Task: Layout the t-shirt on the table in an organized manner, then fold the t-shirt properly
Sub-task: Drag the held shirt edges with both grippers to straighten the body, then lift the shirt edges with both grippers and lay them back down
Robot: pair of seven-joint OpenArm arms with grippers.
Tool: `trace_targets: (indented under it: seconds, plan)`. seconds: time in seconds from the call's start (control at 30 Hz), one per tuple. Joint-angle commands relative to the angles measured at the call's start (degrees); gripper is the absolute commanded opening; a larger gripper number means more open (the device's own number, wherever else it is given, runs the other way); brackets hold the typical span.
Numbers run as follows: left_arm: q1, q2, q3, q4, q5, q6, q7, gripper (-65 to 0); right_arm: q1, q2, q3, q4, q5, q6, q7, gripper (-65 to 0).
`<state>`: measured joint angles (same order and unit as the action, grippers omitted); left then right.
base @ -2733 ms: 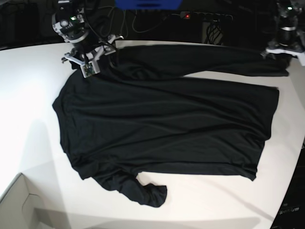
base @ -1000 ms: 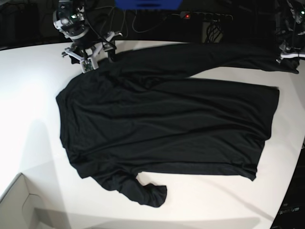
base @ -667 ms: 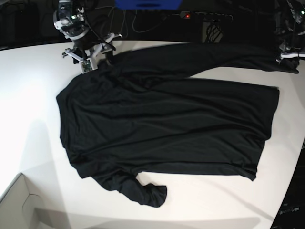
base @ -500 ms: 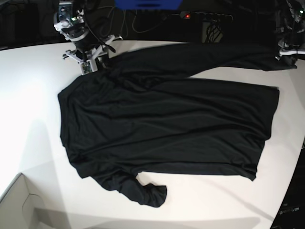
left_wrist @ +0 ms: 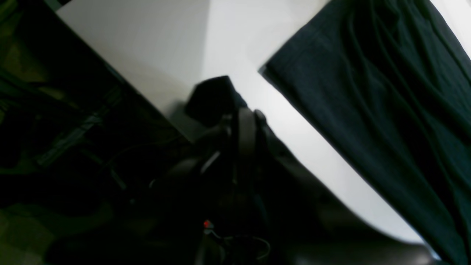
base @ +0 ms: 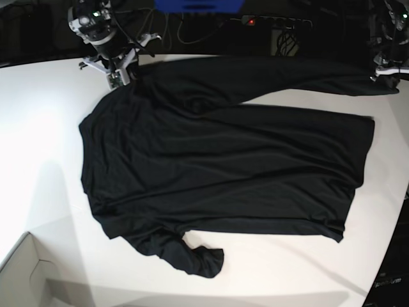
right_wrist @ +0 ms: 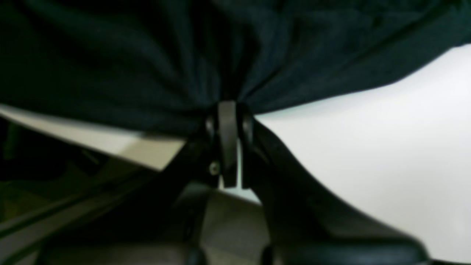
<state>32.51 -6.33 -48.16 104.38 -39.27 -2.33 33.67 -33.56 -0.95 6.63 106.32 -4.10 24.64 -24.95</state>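
Note:
The black t-shirt (base: 223, 166) lies spread over the white table (base: 38, 128), body fairly flat with soft wrinkles. One sleeve stretches along the far edge to the right; the other is bunched near the front (base: 195, 256). My right gripper (base: 121, 75) is at the far left corner of the cloth. In the right wrist view it (right_wrist: 228, 110) is shut on a gathered fold of the t-shirt (right_wrist: 147, 55). My left gripper (base: 386, 71) is at the far right, and in the left wrist view it (left_wrist: 244, 116) is shut with the sleeve end (left_wrist: 213, 99) pinched at its tips.
A pale cardboard box corner (base: 25, 275) sits at the front left. Behind the table's far edge are cables and a power strip (base: 275, 22) in a dark area. The curved table edge (base: 393, 211) runs down the right side.
My right gripper has just closed on the cloth at the far left. The left arm shifted right earlier, stretching the far sleeve, and now holds still.

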Motion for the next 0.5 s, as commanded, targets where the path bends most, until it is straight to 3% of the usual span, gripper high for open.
trace_targets:
  seconds: [0.0,0.47]
  plan:
    - [0.24,-0.75,-0.50,1.16,-0.51,-0.09,-1.19,-65.0,-0.24,0.03,0.00,2.38,0.89,0.19,1.78,-65.0]
    - [-0.73,-0.84,-0.67,2.13,-0.60,-0.09,-1.19,-65.0,-1.38,-0.24,3.17,7.74,0.98,0.28,1.87,-65.0]
